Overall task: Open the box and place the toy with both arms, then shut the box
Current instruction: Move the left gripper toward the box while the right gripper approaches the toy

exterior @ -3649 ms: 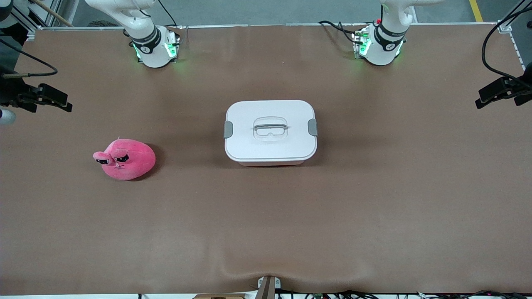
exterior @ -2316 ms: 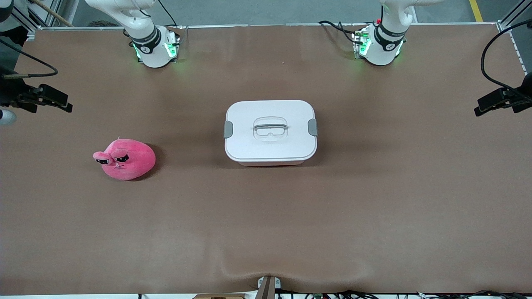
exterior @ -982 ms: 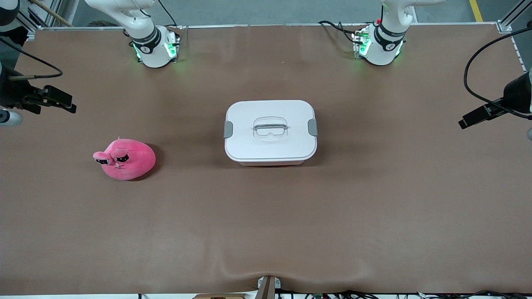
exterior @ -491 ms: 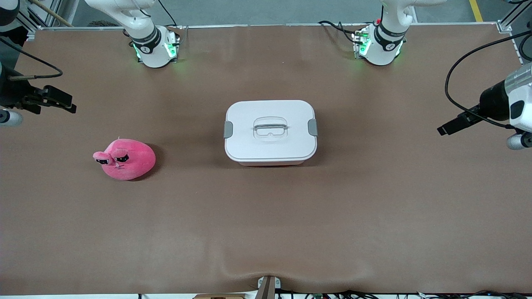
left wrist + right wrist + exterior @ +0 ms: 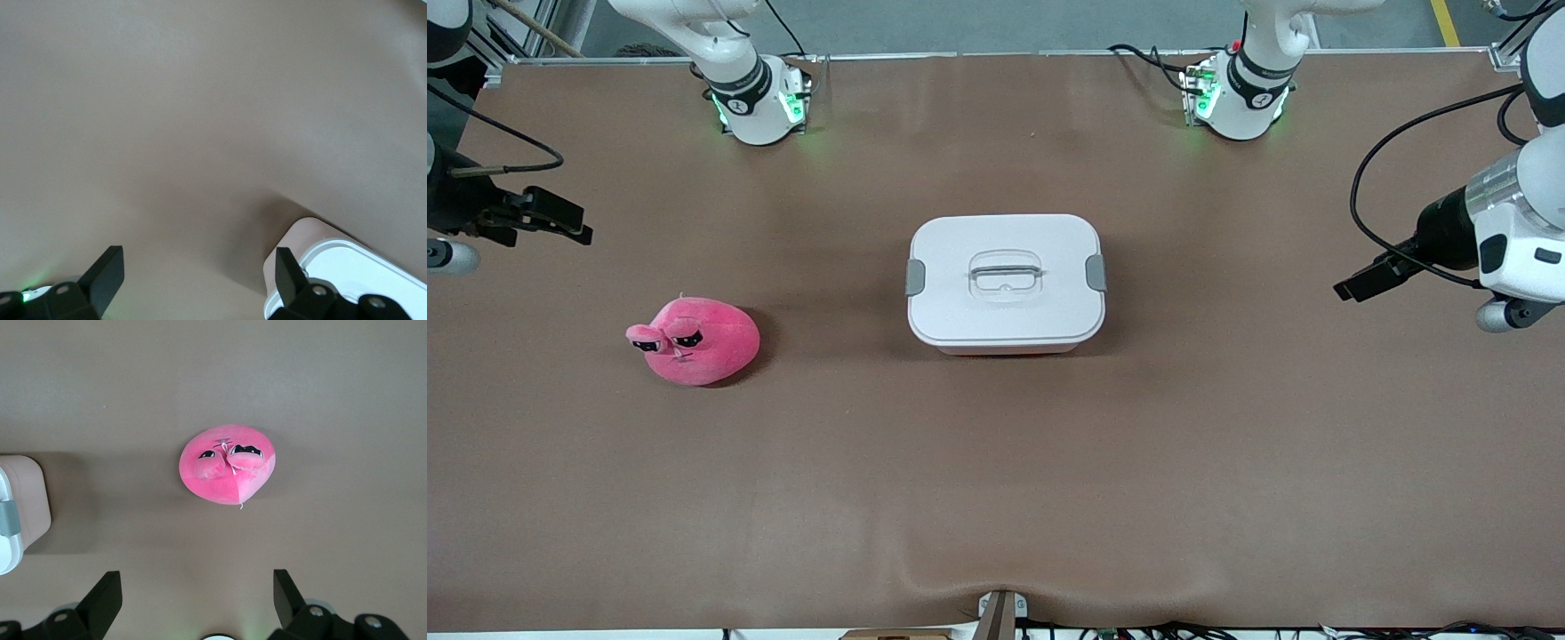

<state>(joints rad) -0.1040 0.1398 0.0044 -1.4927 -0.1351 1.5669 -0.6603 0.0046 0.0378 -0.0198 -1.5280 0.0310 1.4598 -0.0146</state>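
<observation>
The box [image 5: 1005, 283] sits mid-table, its white lid on, a grey clip [image 5: 1096, 272] at each short side and a recessed handle [image 5: 1005, 271] in the middle. The round pink toy [image 5: 694, 340] lies on the table toward the right arm's end, apart from the box. My left gripper [image 5: 1356, 286] hangs open and empty over bare table at the left arm's end. In the left wrist view, a corner of the box [image 5: 347, 267] shows beside the left gripper [image 5: 198, 267]. My right gripper [image 5: 560, 222] is open over its table end, and the toy [image 5: 228, 472] lies past the right gripper [image 5: 197, 583].
Brown table cover [image 5: 996, 489] runs around both objects. The arm bases [image 5: 760, 102] [image 5: 1240, 98] stand at the edge farthest from the front camera. A cable [image 5: 1387, 178] loops from the left wrist. A small mount [image 5: 1000, 613] sits at the nearest edge.
The left arm has swung in from the table's end toward the box, and more of its wrist now shows. The right gripper has barely shifted. Box and toy have not moved.
</observation>
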